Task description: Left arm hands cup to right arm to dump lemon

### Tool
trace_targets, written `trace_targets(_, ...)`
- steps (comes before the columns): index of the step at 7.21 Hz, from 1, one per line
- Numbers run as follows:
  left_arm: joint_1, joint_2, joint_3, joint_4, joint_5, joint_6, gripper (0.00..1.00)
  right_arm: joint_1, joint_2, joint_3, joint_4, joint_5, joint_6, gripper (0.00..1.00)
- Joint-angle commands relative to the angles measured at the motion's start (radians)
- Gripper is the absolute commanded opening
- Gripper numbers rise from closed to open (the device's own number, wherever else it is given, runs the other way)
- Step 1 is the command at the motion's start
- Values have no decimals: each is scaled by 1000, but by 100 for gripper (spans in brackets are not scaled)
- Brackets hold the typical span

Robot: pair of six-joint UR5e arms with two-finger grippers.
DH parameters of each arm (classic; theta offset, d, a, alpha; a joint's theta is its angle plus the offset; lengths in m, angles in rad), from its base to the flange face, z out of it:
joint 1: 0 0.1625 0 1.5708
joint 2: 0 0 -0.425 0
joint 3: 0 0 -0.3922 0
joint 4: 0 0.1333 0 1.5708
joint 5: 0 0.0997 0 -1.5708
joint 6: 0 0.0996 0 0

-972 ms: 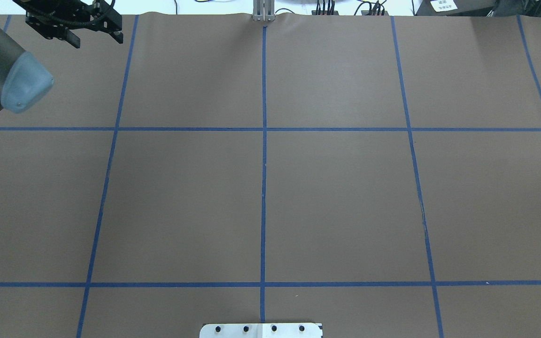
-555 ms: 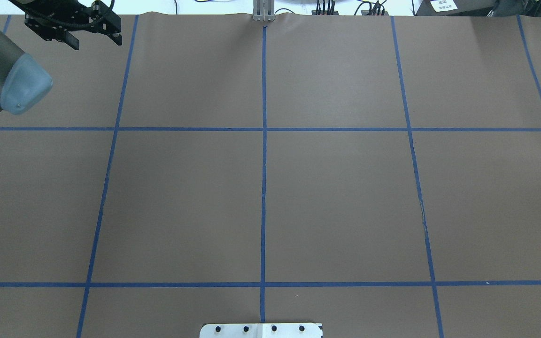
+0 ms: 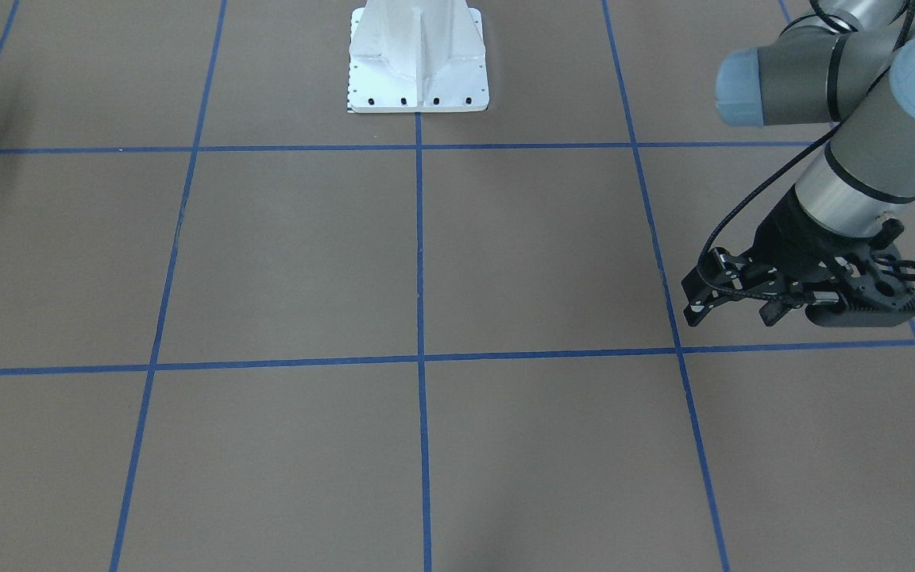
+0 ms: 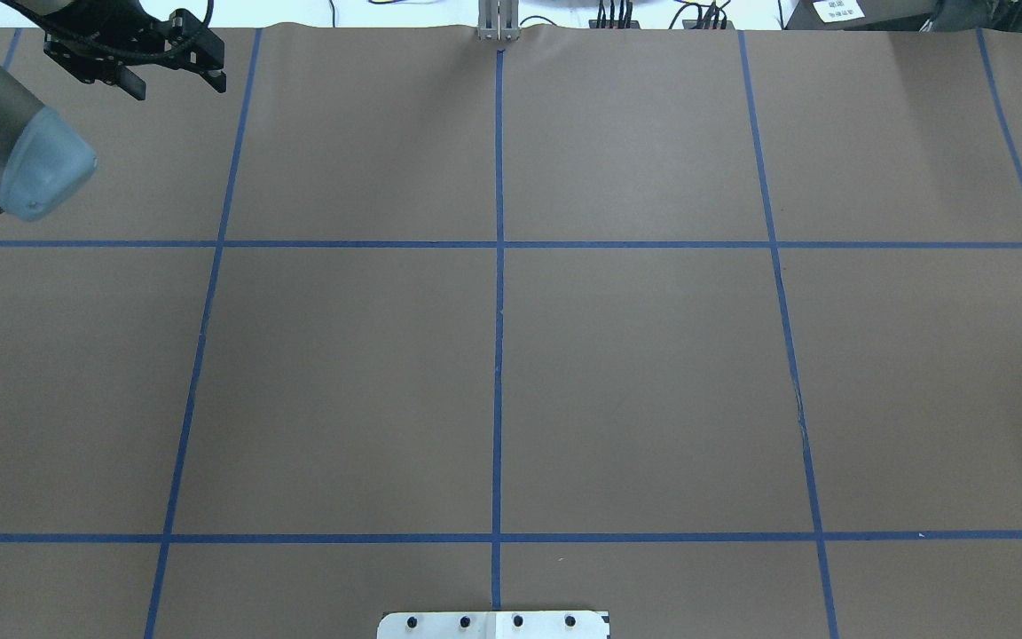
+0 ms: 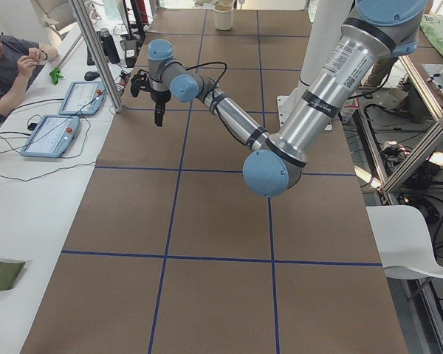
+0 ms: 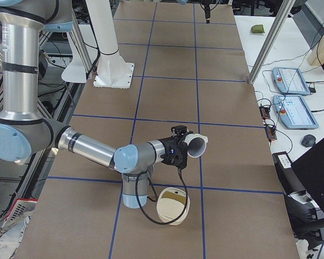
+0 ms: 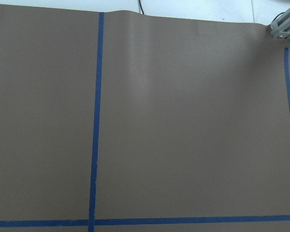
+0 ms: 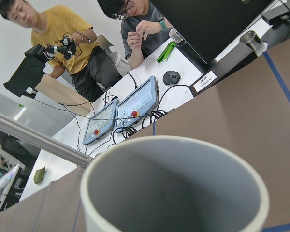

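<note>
The cup, a cream-white mug, hangs on its side above the table in the exterior right view. My right gripper is at its rim. In the right wrist view the cup's rim fills the lower frame close to the camera, and its grey inside shows no lemon. The gripper's fingers are hidden there. I cannot make out the lemon in any view. My left gripper is open and empty, high over the far left corner of the table. It also shows in the front view and the exterior left view.
A cream bowl with a tan inside sits on the table below and nearer than the cup. The robot's white base plate stands mid-table at the robot's edge. Operators and teach pendants are at a side table behind metal posts.
My left gripper has barely moved, still open. The left arm's elbow has drawn slightly to the left.
</note>
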Motion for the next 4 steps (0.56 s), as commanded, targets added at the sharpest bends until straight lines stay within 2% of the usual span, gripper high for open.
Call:
trace_targets(1,1,7,12,-2,-3,1,100,-74,101,22,-207,-48,-252,9)
trace_targets(3,1,13,12,-5,-4,1,100,-178,170,24,-360,-193,-503,9)
trace_targets(4,1,13,17,-7,-9,1,100,-259,182,27,-426,-328,-625,9)
